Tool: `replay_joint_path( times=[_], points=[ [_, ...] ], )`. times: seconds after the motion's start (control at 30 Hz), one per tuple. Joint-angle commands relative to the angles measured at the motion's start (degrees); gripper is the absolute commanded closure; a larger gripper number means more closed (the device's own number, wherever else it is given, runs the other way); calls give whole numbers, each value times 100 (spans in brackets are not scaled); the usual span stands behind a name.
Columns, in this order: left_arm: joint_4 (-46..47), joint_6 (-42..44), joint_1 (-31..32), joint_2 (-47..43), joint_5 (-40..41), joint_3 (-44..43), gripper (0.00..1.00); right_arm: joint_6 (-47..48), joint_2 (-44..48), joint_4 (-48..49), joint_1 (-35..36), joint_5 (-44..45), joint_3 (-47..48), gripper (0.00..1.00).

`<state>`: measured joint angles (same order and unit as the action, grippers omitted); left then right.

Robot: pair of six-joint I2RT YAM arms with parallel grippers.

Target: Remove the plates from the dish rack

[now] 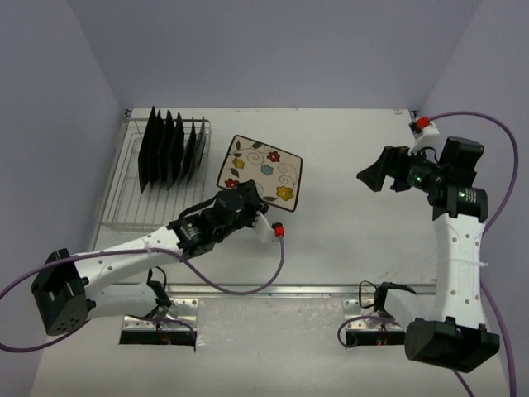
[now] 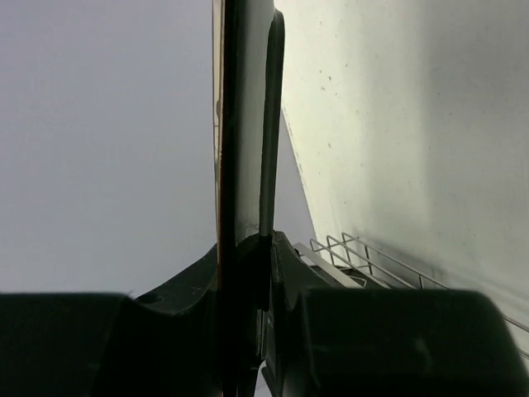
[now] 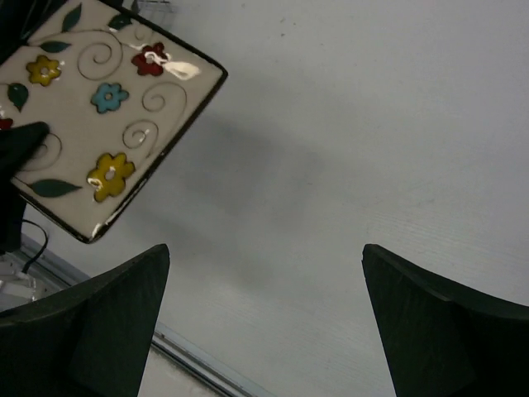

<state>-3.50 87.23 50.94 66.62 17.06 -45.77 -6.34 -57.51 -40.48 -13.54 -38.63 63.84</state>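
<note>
The silver wire dish rack (image 1: pixel 124 194) stands at the back left, with several black plates (image 1: pixel 169 153) upright in its far end. A square cream plate with coloured flowers (image 1: pixel 263 169) is just right of the rack, face up and slightly tilted. My left gripper (image 1: pixel 248 203) is shut on its near edge. In the left wrist view the plate (image 2: pixel 244 124) runs edge-on between the shut fingers (image 2: pixel 281 265), with the rack (image 2: pixel 364 256) behind. My right gripper (image 1: pixel 376 176) hangs open and empty at the right. Its wrist view shows the flowered plate (image 3: pixel 99 107) at top left and its own gripper (image 3: pixel 264 273).
A metal strip (image 1: pixel 314 289) runs along the table's near edge. A purple cable (image 1: pixel 248 285) loops from the left arm over the table front. Grey walls close the back and both sides.
</note>
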Motion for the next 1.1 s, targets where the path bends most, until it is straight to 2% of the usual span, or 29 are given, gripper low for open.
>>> replay_joint_path(
  times=[0.0,0.17,0.27,0.33,0.47,0.7,0.87,1.07],
  points=[
    [2558,1227,417,-1108,127,804,100,413,-431,-331,-149,-1063,771,1],
    [3273,1688,898,-1834,-724,1732,100,1376,-1324,-1277,-132,-2416,1403,1],
    [3382,1779,1015,-2071,-1062,2087,100,1744,-1676,-1796,108,-2793,1560,1],
    [3485,1721,1172,-2100,-1155,2206,100,1846,-1739,-1721,705,-2772,1322,2],
    [3558,1631,1334,-2143,-1315,2279,100,1645,-1684,-1046,1648,-2119,743,1],
    [3703,1747,1477,-2156,-1498,2471,100,1585,-2487,-940,1829,-2359,692,3],
    [3898,1688,1521,-2063,-1462,2515,100,1549,-2736,-750,1917,-2302,530,4],
    [4093,1709,1545,-1970,-1509,2569,100,1376,-2861,-466,2419,-2268,309,9]
  ],
)
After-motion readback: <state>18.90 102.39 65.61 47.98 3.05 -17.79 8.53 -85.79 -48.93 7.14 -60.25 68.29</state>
